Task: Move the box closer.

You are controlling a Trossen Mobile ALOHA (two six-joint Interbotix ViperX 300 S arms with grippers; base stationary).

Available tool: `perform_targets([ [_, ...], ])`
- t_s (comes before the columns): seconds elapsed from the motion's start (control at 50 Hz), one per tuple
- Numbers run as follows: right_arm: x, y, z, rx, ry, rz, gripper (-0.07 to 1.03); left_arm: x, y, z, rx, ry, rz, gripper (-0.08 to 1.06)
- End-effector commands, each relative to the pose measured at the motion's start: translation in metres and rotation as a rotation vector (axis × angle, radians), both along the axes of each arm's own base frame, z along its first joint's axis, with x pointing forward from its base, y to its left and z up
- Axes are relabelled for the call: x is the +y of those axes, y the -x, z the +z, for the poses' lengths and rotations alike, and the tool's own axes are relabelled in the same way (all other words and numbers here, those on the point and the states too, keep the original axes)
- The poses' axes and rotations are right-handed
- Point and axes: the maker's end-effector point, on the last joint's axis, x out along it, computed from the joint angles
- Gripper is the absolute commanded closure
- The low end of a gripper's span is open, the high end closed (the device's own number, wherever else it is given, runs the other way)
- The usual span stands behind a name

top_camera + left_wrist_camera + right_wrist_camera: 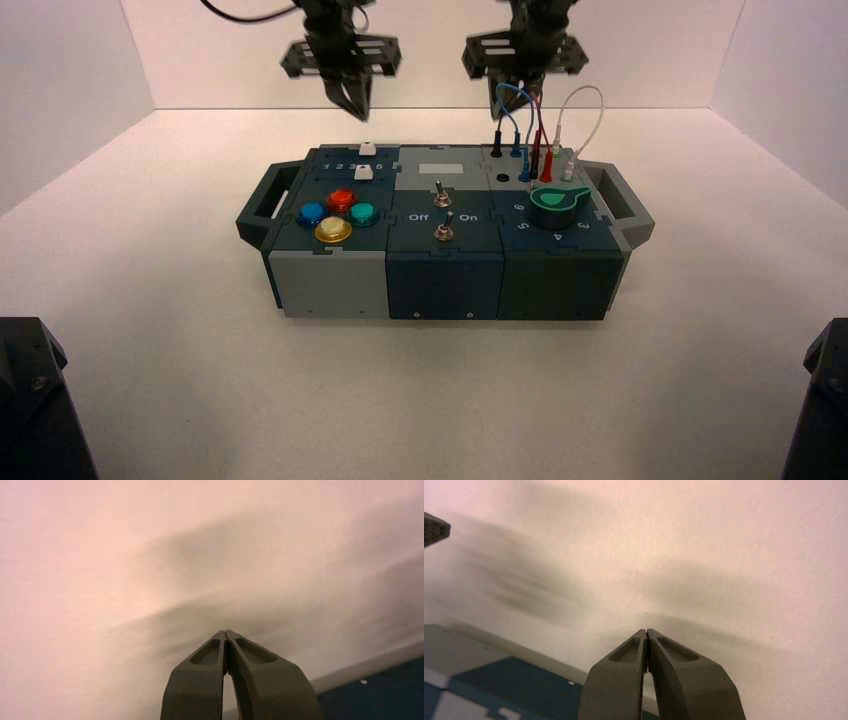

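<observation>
Box point(440, 235) is sitting mid-tabletop point(200, 380), handles out to both sides, wires plugged in near its green dial point(556, 203). Left tool point(348, 95) and right tool point(520, 85) are down at the tabletop behind the box, both pinched closed, gripping nothing, probably lining up to drag it from its far edge. No containers showing here.

White bench point(150, 330) spreads wide and plain, and the box point(440, 270) sits flat on it around the middle, handles out to either side.
</observation>
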Motion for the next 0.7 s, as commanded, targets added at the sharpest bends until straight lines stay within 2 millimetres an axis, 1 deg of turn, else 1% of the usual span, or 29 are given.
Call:
perform_targets([
  [0.02, 0.001, 0.002, 0.002, -0.001, -0.002, 0.003, 0.99, -0.019, 0.002, 0.015, -0.029, 0.018, -0.031, 1.01],
  [0.18, -0.003, 0.016, -0.014, 0.048, 0.012, 0.000, 0.99, -0.025, 0.018, 0.006, 0.008, 0.002, -0.057, 1.01],
  [0.34, -0.008, 0.033, -0.026, 0.094, 0.016, -0.011, 0.98, -0.022, 0.039, -0.008, 0.067, -0.024, -0.069, 1.01],
  [0.42, -0.009, 0.037, -0.028, 0.103, 0.020, -0.010, 0.98, -0.017, 0.049, -0.015, 0.099, -0.038, -0.070, 1.01],
  [0.52, -0.009, 0.042, -0.027, 0.107, 0.020, -0.006, 0.98, -0.010, 0.062, -0.020, 0.127, -0.053, -0.073, 1.01],
  [0.7, -0.001, 0.051, -0.024, 0.108, 0.019, 0.016, 0.98, -0.008, 0.078, -0.016, 0.138, -0.059, -0.085, 1.01],
])
